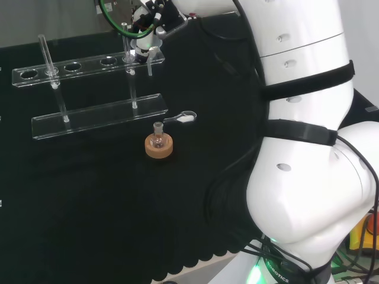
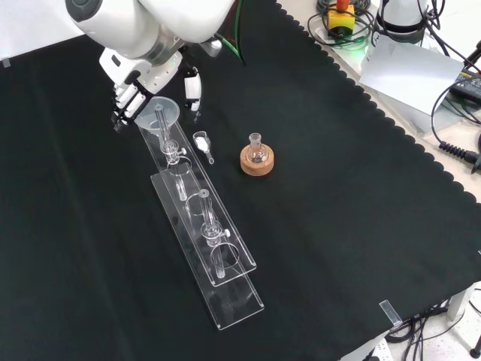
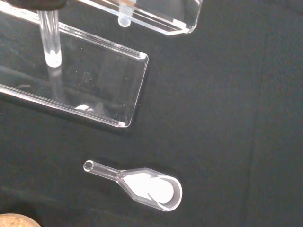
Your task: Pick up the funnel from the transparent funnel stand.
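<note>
The clear scoop holding white powder [image 3: 151, 187] lies nearest the wrist camera, flat on the cloth just off the end of the stand's base plate.

The funnel [image 2: 160, 114] sits in the end hole of the transparent funnel stand [image 2: 218, 282], at the end under the arm, its stem hanging through the upper shelf. The hand [image 2: 131, 96] is at the funnel's rim; the views do not show whether its fingers are curled on the funnel or merely beside it.

Risks, as judged from this position:
- A tilted lift could catch the stem in the hole and drag or tip the light stand.
- A sideways shift could sweep the scoop and spill its powder.
- The small flask on the cork ring [image 2: 257, 160] stands near the scoop and could be knocked.

The work surface is black cloth [image 2: 361, 226] with a scalloped edge. Beyond that edge in the front view lie cables and a red emergency button [image 2: 343, 13].
</note>
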Controlling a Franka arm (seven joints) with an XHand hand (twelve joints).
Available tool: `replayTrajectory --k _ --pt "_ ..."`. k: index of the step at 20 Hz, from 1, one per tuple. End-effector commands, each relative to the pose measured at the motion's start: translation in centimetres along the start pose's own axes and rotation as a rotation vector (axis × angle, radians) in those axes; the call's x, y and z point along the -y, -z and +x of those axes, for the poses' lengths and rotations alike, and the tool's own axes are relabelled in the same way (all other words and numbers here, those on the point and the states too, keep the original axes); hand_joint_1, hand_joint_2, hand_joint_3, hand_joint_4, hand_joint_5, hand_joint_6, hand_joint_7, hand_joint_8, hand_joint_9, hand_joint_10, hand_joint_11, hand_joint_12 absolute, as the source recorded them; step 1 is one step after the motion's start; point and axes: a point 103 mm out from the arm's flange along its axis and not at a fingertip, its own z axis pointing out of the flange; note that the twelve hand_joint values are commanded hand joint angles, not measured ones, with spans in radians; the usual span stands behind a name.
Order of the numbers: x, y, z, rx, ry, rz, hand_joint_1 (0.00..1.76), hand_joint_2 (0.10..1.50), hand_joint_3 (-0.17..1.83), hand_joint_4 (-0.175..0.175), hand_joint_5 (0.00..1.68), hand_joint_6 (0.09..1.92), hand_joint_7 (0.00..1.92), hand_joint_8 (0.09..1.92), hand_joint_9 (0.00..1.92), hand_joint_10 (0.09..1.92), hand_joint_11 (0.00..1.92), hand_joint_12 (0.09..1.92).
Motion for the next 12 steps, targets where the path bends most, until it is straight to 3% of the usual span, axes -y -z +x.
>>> replayTrajectory --k 1,8,12 --pt "-0.17 -0.13 -0.11 0.022 -0.007 0.014 0.66 0.74 0.34 -0.006 0.14 0.09 0.00 0.63 0.27 0.85 0.43 1.40" --pt "-0.20 0.18 -0.12 0.077 -0.013 0.011 0.70 0.71 0.47 -0.013 0.29 0.09 0.09 0.71 0.41 0.76 0.48 1.36" --pt "0.33 0.80 -0.13 0.124 -0.010 -0.113 0.76 0.72 0.55 -0.015 0.51 0.09 0.33 0.65 0.58 0.62 0.49 1.32"
